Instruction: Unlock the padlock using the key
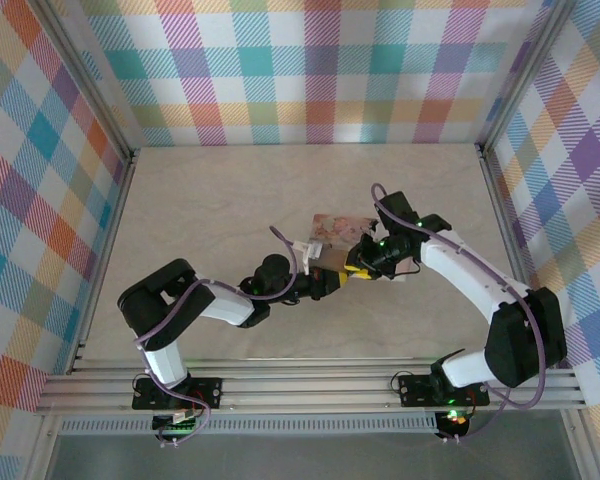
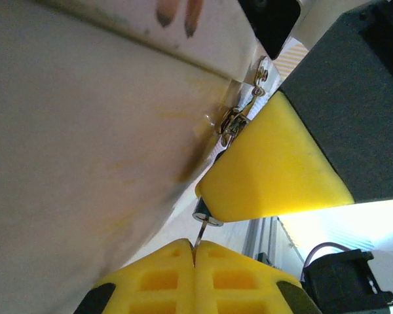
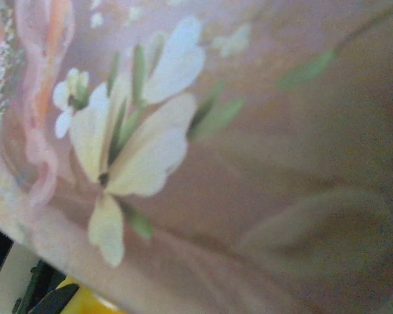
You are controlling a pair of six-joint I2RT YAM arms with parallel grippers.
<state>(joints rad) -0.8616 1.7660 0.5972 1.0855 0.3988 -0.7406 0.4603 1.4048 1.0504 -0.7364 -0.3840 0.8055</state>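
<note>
The box (image 1: 338, 232), pink and picture-printed, is seen near the middle of the surface (image 1: 210, 200), with both arms brought together at its near edge. In the top view the left gripper (image 1: 325, 283) and the right gripper (image 1: 358, 268) are found just beside one another, below the box.

In the left wrist view the left gripper (image 2: 195, 252) is observed closed, its yellow pads pressed together on the thin metal shaft of the key (image 2: 200, 233). The key is held pointing away from the pads, and its far end meets a small dark round body with a silvery rim, taken to be the padlock (image 2: 208, 213). The padlock is largely covered by a yellow finger (image 2: 275, 163) of the right gripper, which lies against it. Silvery latch fittings (image 2: 234, 121) are noted on the box edge just beyond, beside the box wall (image 2: 85, 131).

Whether the right gripper is open or closed cannot be told. In the right wrist view the flower print of the box (image 3: 249, 131) is recorded at very close range, blurred.
</note>
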